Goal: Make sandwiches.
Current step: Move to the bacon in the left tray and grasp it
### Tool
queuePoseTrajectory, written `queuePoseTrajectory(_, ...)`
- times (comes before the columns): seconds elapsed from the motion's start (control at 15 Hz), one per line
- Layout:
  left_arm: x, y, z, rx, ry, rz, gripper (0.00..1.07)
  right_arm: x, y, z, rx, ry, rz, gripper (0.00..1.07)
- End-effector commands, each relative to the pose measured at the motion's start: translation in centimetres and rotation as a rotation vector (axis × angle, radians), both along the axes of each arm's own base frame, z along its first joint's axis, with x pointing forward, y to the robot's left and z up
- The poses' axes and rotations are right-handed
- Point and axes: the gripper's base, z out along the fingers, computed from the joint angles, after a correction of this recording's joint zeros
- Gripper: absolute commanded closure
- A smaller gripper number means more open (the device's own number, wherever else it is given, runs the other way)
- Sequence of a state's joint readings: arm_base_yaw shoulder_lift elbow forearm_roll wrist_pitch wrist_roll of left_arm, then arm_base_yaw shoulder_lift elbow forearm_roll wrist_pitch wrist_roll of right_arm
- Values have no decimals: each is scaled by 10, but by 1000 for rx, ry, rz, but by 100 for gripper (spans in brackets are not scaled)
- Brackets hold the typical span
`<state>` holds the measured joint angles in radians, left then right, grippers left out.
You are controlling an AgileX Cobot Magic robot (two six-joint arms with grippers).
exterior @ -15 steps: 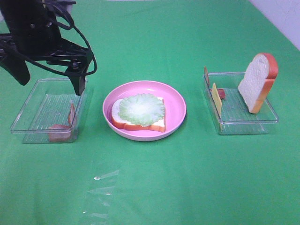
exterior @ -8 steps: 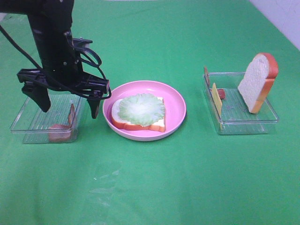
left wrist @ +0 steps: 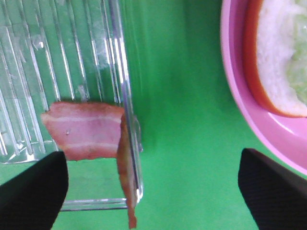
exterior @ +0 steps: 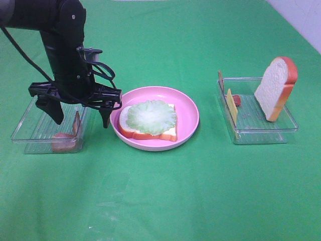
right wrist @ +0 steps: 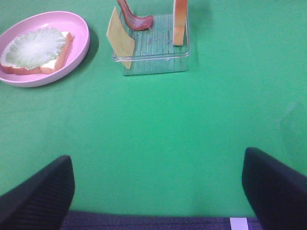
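Note:
A bread slice topped with lettuce (exterior: 150, 118) lies on the round pink plate (exterior: 189, 111) in the middle. Bacon strips (exterior: 65, 139) lie in the left clear tray (exterior: 22, 128), one leaning on its right wall. My left gripper (exterior: 80, 116) is open and empty, low over that wall, with one finger over the tray and one (exterior: 105, 120) beside the plate. The left wrist view shows the bacon (left wrist: 86, 134) between the open fingertips (left wrist: 151, 191). My right gripper (right wrist: 156, 191) is open and empty, and is out of the exterior high view.
The right clear tray (exterior: 261, 135) holds an upright bread slice (exterior: 276, 88), a yellow cheese slice (exterior: 231, 105) and a bacon strip (exterior: 236, 100). The right wrist view shows that tray (right wrist: 153, 62) and the plate (right wrist: 79, 36). Green cloth covers the table.
My left gripper has come down from above the left tray's far corner and moved right, and now straddles the tray's right wall by the bacon. Nothing else has moved.

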<state>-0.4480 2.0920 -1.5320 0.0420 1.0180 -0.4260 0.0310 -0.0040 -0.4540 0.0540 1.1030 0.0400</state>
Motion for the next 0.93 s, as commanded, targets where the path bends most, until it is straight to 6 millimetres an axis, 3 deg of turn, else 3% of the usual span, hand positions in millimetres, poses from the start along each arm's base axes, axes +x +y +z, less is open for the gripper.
queuePoseTrajectory(0.07,4,10,-2,-11,7,41,24,-3,0,-1,-6,-29,0,16)
queuePoseTrajectory(0.53,3,13,-9,-49,70,-2,29,-3,0,-1,-6,-29,0,16)
queuePoseTrajectory(0.93,4,14,-17,-30,82,-4,45,-3,0,-1,-6,-29,0,16)
